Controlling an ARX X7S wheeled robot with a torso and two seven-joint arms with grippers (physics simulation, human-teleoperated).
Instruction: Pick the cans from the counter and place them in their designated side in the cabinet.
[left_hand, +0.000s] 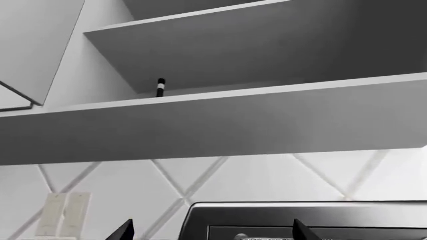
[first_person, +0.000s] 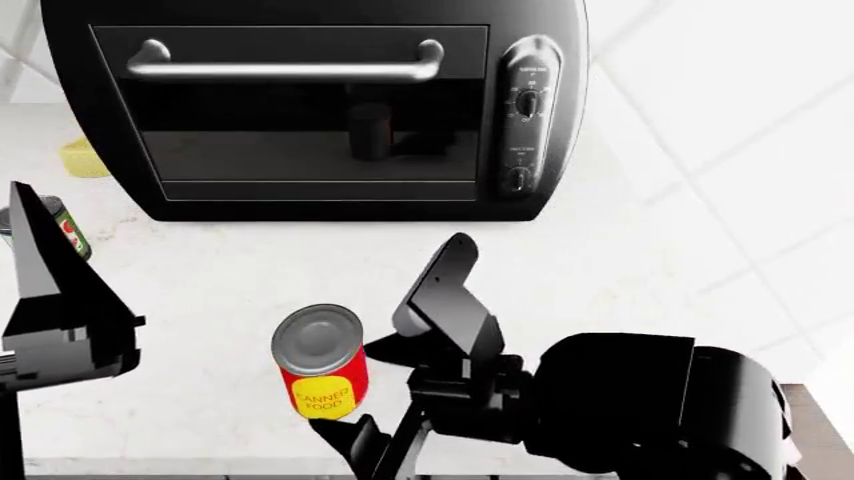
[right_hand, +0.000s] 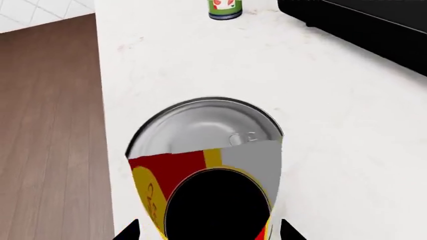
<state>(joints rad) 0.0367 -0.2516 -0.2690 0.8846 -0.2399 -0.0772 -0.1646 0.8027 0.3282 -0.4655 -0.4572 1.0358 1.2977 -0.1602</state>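
Metal walls and a flat silver lid make the red can (first_person: 320, 365) a stiff, fairly light thing by my judgement, smooth enough to slip if pinched weakly, so the hold belongs on the cylindrical side about mid-height, across the yellow label. It stands upright on the white tabletop (first_person: 240, 275) near the front edge, in front of the black toaster oven (first_person: 320, 105), its label reading "canned food". The right gripper (first_person: 407, 365) is spread wide, one finger (first_person: 447, 290) raised just beside the can and the other low at its foot, so the jaws bracket it without gripping. The green-labelled can (first_person: 60, 228) stands well apart at the left, partly hidden behind the left gripper (first_person: 60, 320), whose jaws appear parted and empty in the left wrist view, facing the open cabinet shelves (left_hand: 220, 102).
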